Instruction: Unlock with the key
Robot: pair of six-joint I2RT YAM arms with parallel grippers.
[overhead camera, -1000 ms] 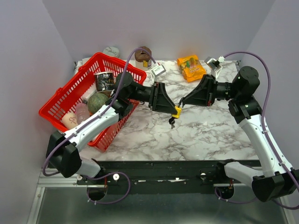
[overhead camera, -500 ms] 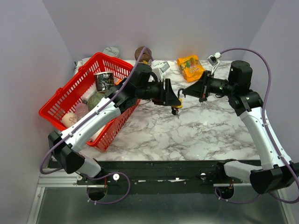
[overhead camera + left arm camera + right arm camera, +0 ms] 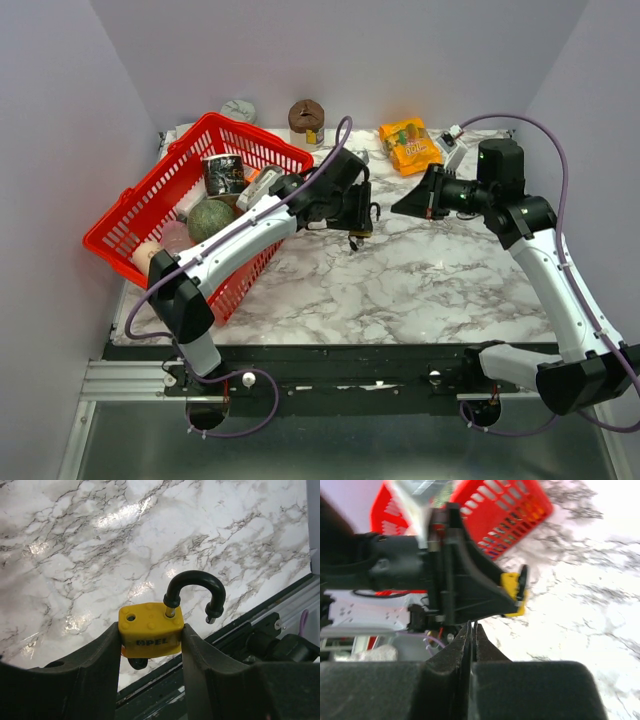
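A yellow padlock (image 3: 150, 632) marked OPEL sits between my left gripper's (image 3: 151, 629) jaws, which are shut on its body. Its black shackle (image 3: 195, 587) stands open, one end free of the body. A black key head (image 3: 136, 663) shows under the padlock. In the top view my left gripper (image 3: 358, 222) holds the padlock (image 3: 356, 236) above the marble table (image 3: 420, 280). My right gripper (image 3: 398, 209) is shut and empty, a short way right of the padlock. In the right wrist view its fingers (image 3: 471, 625) are closed together, with the padlock (image 3: 512, 592) beyond them.
A red basket (image 3: 120, 235) full of goods stands tilted at the left. An orange snack pack (image 3: 408, 143) and a brown round object (image 3: 306, 114) lie at the back. The small white thing at the back right is the camera on my right arm.
My right gripper has come down a little. My left arm has turned and carried the padlock a little back and left.
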